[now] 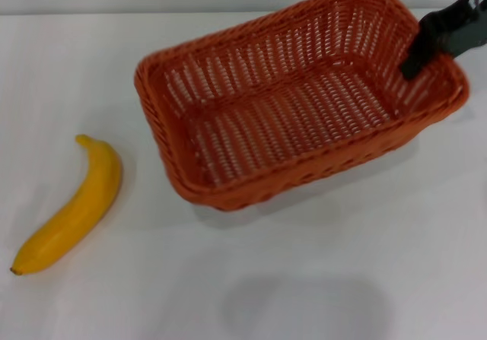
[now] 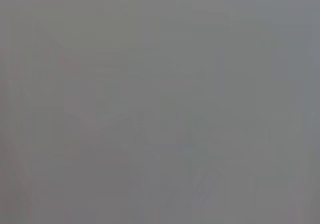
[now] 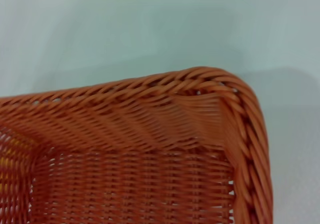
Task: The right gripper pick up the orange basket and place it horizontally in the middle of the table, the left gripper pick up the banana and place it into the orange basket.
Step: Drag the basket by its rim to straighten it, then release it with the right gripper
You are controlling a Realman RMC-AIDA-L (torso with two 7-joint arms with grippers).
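**Basket being set down; banana not yet fetched**

The first step is judged to be under way. The basket (image 1: 297, 96) is seen right of centre on the counter (image 1: 319, 279), skewed, its far right end apparently raised. The right tool (image 1: 420, 55) is reached in from the far right, over the basket's right end, one dark finger inside the wall; whether the rim is pinched cannot be told. Next, the basket would need levelling, squaring and release. The banana (image 1: 72, 207) is left untouched at the near left, well apart. The left tool is not seen.
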